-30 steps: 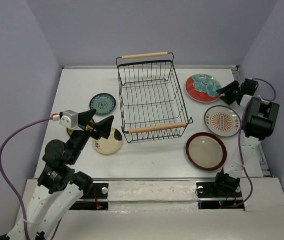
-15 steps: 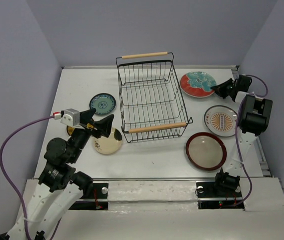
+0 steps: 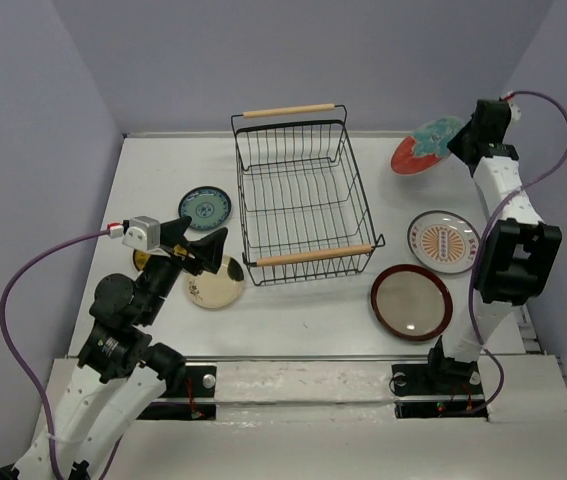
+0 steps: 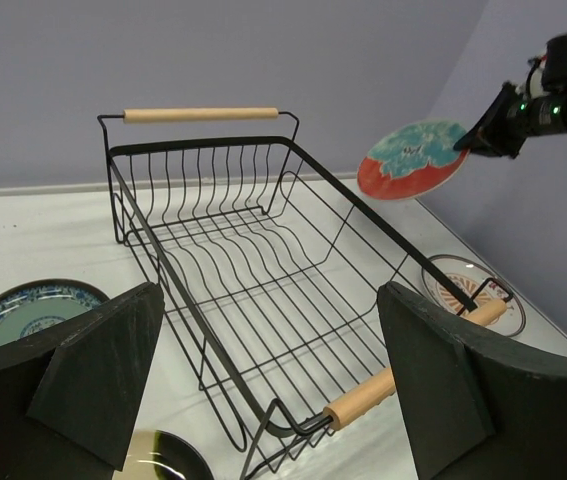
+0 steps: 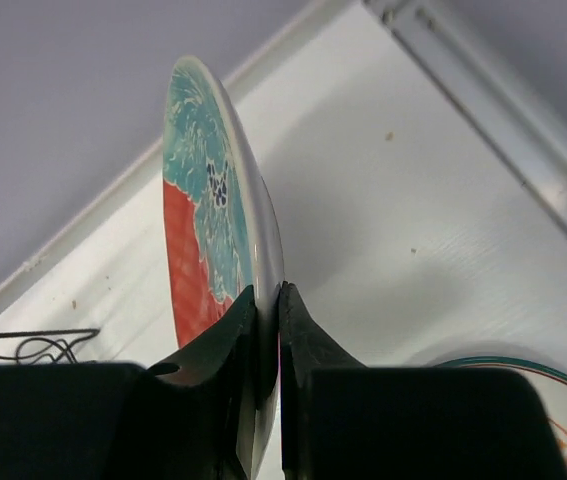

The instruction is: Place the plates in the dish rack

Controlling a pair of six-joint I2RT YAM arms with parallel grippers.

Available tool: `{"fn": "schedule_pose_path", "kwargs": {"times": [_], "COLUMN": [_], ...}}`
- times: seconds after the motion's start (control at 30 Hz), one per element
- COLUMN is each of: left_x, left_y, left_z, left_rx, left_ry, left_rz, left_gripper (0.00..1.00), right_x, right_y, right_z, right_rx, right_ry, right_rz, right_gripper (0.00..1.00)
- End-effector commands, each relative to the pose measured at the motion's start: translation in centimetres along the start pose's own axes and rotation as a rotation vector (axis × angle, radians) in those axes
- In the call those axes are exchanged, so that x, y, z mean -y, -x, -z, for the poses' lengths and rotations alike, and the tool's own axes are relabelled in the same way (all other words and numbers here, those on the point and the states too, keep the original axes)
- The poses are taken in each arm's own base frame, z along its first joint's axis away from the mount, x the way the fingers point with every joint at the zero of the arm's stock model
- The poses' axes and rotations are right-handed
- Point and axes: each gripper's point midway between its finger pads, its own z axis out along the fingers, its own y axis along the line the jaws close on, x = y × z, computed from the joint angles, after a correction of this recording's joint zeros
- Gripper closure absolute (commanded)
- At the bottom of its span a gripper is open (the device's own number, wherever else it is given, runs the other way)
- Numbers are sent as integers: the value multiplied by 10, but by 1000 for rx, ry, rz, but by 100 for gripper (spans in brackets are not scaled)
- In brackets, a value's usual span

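The black wire dish rack (image 3: 313, 256) (image 4: 203, 142) stands mid-table with nothing in it. My right gripper (image 3: 455, 147) (image 5: 268, 295) is shut on the rim of the red plate with teal flowers (image 3: 424, 146) (image 5: 206, 200) (image 4: 412, 160) and holds it in the air, to the right of the rack's far corner. My left gripper (image 3: 194, 244) (image 4: 278, 375) hangs wide open and holds nothing, left of the rack's near handle. On the table lie the teal-blue plate (image 3: 205, 207), the cream plate (image 3: 218, 285), the sunburst plate (image 3: 443, 241) and the dark-red-rimmed plate (image 3: 411, 301).
A yellow-brown plate (image 3: 140, 263) shows only as a sliver behind my left arm. The grey walls stand close behind and to the right of the lifted plate. The sunburst plate (image 5: 553, 410) lies right under my right wrist.
My right gripper closed on the red plate's rim and lifted it off the table, up and toward the back right. The left arm has not moved.
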Motion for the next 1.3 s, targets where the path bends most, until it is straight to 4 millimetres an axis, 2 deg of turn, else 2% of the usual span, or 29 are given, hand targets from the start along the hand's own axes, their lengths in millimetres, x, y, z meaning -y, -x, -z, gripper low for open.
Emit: {"fn": "schedule_pose_path", "kwargs": {"times": [0.0, 0.03, 0.07, 0.1, 0.13, 0.17, 0.2, 0.27, 0.3, 0.4, 0.43, 0.47, 0.6, 0.93, 1.17, 1.27], "left_x": [6, 5, 4, 4, 4, 5, 6, 6, 7, 7, 5, 4, 3, 7, 7, 7], "left_y": [22, 21, 22, 23, 25, 26, 27, 29, 29, 31, 33, 34, 35, 37, 36, 35], "left_z": [-1, -1, 0, 1, 2, 3, 3, 5, 5, 7, 8, 9, 10, 12, 12, 12], "left_rx": [67, 63, 67, 69, 77, 79, 82, 88, 89, 97, 102, 110, 114, 121, 117, 115], "left_ry": [-16, -12, -10, -9, -8, -10, -12, -14, -18, -17, -9, -3, 2, -15, -12, -13], "left_rz": [-1, -2, 0, 3, 6, 6, 8, 10, 10, 12, 15, 17, 19, 19, 22, 20], "left_gripper": [1, 1, 1, 1, 1, 1, 1, 1, 1, 1, 1, 1, 1, 1, 1, 1], "right_x": [-116, -118, -144, -153, -163, -189, -202, -216, -236, -261, -271, -282, -295, -288, -288, -286], "right_y": [129, 136, 126, 137, 135, 122, 128, 121, 112, 92, 83, 67, 38, -13, -54, -59], "right_z": [143, 157, 173, 194, 206, 223, 243, 253, 265, 273, 282, 280, 269, 229, 189, 177], "right_rx": [449, 496, 503, 554, 571, 576, 612, 633, 639, 638, 642, 634, 618, 545, 493, 487], "right_ry": [118, 72, 107, 93, 91, 130, 142, 113, 140, 156, 155, 153, 123, 40, -5, -25], "right_rz": [102, 141, 175, 177, 233, 263, 269, 330, 358, 426, 456, 478, 560, 692, 770, 779], "right_gripper": [93, 93, 93, 93, 93, 93, 93, 93, 93, 93, 93, 93, 93, 93, 93, 93]}}
